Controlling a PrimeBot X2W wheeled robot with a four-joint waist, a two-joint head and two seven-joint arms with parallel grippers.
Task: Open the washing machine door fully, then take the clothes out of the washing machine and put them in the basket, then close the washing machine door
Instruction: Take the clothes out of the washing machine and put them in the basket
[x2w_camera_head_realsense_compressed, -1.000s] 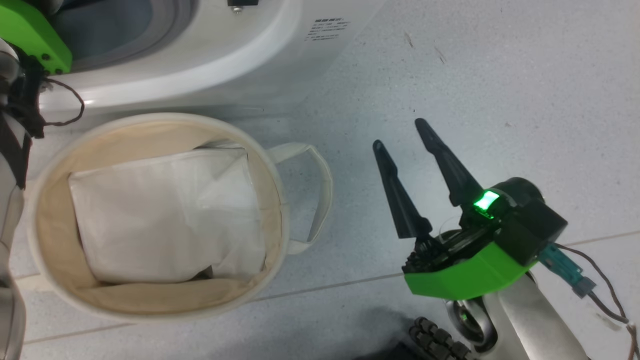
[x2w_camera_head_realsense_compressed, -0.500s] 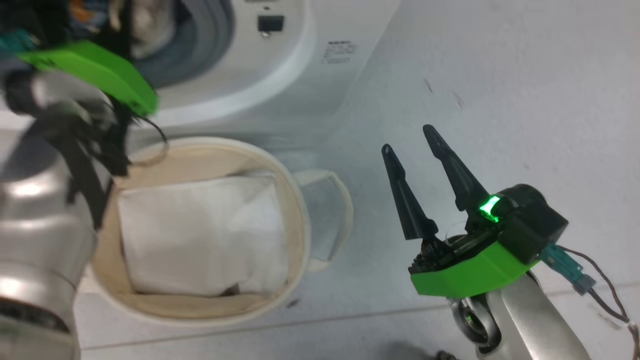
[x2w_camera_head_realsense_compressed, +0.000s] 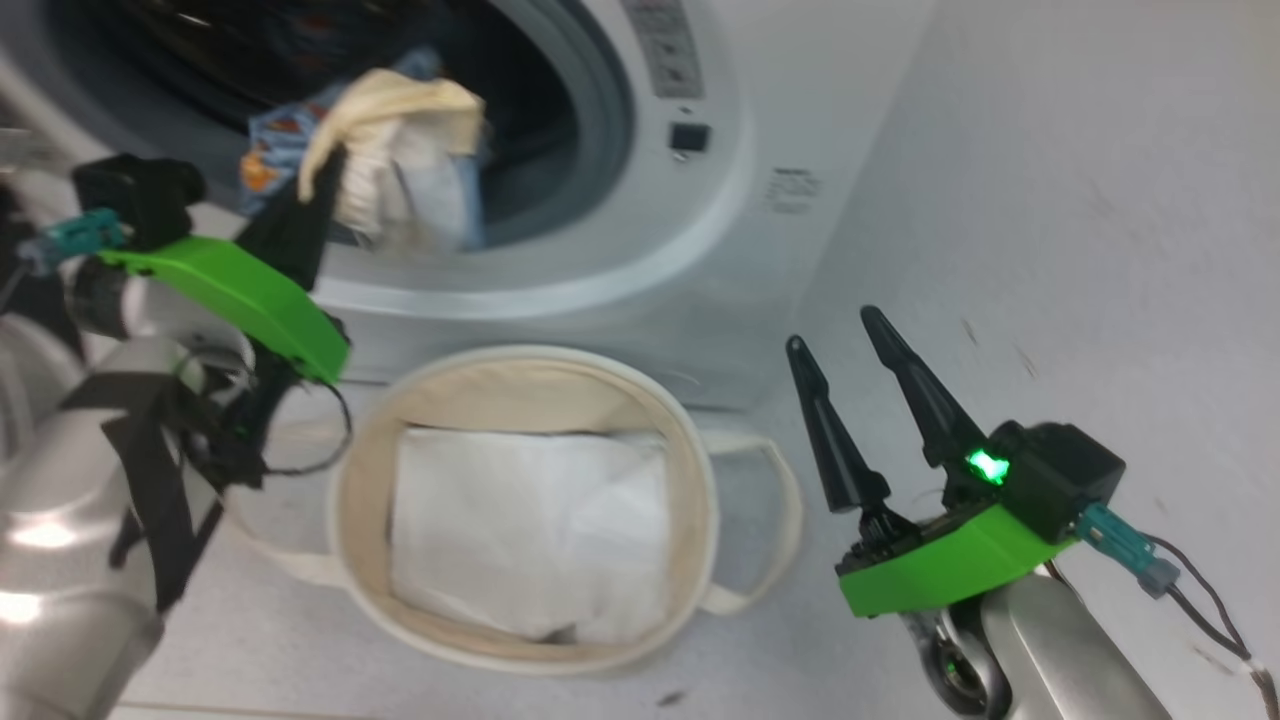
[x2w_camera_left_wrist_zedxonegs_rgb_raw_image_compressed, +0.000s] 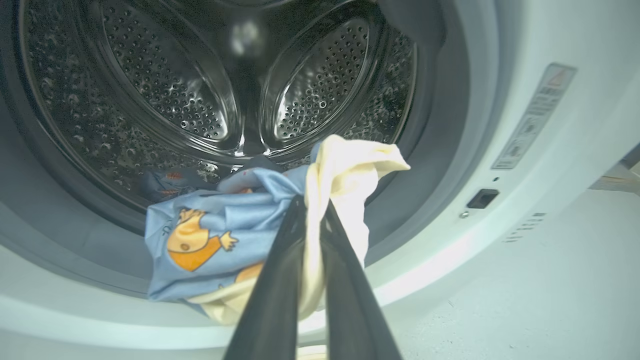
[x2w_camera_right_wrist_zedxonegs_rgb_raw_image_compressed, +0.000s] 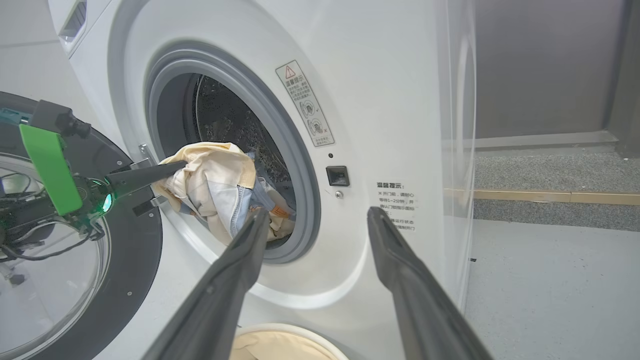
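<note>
The washing machine stands with its drum open. Its door is swung wide to the left in the right wrist view. At the opening's lower lip hang the clothes, light blue with orange figures and a cream part. My left gripper is shut on the cream cloth, with the bundle half out of the drum. On the floor below the opening sits the basket. My right gripper is open and holds nothing, to the right of the basket.
A flat white sheet lies in the basket's bottom. Grey floor stretches to the right of the machine. Behind it run a dark wall and a low step. The machine's front carries the door latch socket.
The head camera has tilted up, bringing the drum into view. My left gripper has shut on the clothes at the drum's opening. The right gripper has stayed open.
</note>
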